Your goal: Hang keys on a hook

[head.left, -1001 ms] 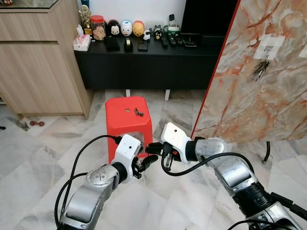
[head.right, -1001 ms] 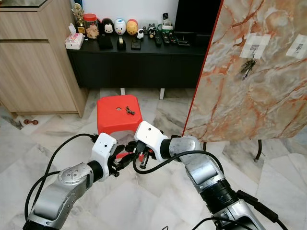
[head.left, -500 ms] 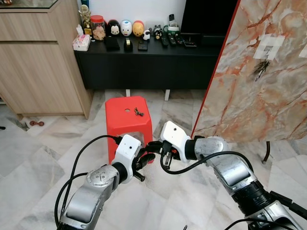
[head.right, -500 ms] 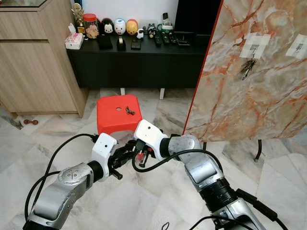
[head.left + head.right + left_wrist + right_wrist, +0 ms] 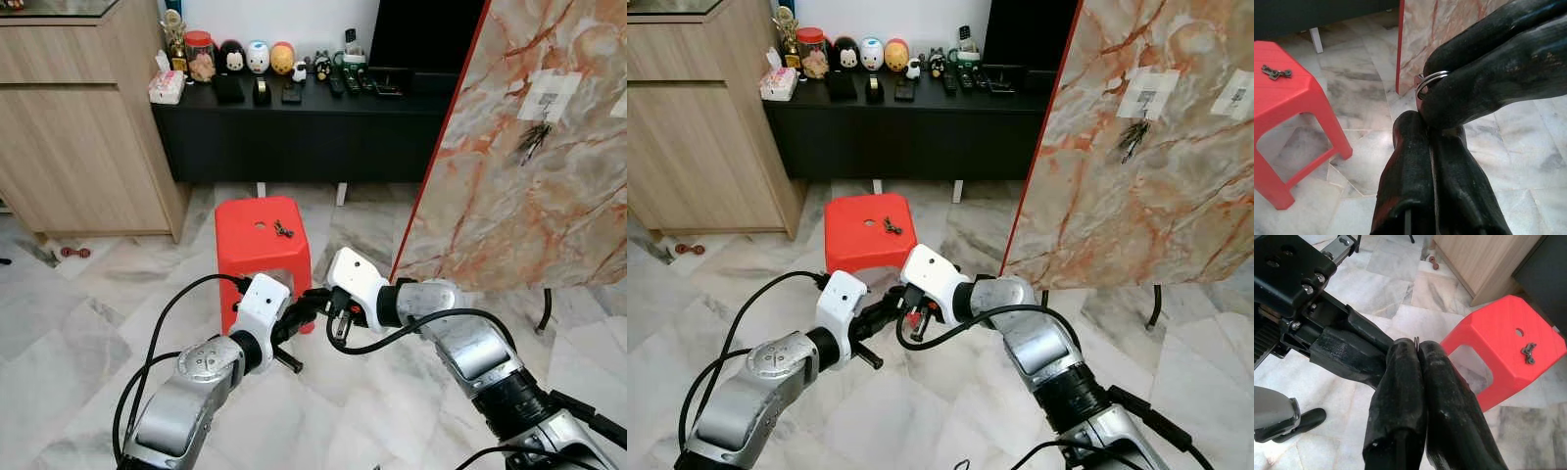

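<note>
Left wrist: key ring (image 5: 1426, 84) (pinched)

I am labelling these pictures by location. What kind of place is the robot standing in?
Most likely a living room in a home: a low black cabinet with figurines and remote controls, a wooden cupboard, a marble floor and a red plastic stool.

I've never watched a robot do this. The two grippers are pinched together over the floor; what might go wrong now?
The right gripper pinches only the edge of a thin key ring beside the left gripper, so the ring could slip and drop onto the marble floor. The marble board already has keys hanging; a swing there might knock them off.
</note>
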Robot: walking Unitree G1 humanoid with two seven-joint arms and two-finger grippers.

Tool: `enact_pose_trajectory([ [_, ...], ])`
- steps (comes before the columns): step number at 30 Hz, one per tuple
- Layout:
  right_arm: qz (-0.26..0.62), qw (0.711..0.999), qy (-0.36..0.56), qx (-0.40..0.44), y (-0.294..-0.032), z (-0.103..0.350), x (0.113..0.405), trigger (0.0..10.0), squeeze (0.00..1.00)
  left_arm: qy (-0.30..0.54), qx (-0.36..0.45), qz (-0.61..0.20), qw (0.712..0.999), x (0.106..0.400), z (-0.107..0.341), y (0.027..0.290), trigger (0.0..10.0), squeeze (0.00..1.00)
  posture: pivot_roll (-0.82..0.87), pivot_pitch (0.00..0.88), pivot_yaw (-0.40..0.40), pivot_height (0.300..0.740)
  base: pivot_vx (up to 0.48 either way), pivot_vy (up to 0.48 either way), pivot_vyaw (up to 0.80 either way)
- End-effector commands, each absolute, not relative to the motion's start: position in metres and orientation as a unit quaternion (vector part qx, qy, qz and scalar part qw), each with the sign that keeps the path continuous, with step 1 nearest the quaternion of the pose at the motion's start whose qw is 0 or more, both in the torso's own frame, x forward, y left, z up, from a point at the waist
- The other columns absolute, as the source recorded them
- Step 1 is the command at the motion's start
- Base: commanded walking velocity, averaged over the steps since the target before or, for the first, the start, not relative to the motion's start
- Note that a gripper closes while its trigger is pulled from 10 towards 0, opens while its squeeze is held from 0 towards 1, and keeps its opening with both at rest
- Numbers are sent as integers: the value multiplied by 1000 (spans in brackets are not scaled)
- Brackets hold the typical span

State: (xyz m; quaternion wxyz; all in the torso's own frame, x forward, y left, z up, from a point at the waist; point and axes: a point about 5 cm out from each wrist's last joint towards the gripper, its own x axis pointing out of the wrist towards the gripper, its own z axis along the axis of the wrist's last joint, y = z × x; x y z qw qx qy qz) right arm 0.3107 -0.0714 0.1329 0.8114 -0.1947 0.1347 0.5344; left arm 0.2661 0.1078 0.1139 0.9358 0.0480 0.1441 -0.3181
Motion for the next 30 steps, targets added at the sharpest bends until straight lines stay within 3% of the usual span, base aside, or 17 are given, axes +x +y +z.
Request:
enact_pose_trajectory([
  [1,529,815,136,-191,-74,136,313,10000,0,135,51,-327,934,265,117,105,0,0,-8,44,-100,740,0,0,0],
  [30,497,833,159,-183,-84,132,320,10000,0,135,61,-341,928,262,116,109,0,0,-6,45,-100,740,0,0,0],
])
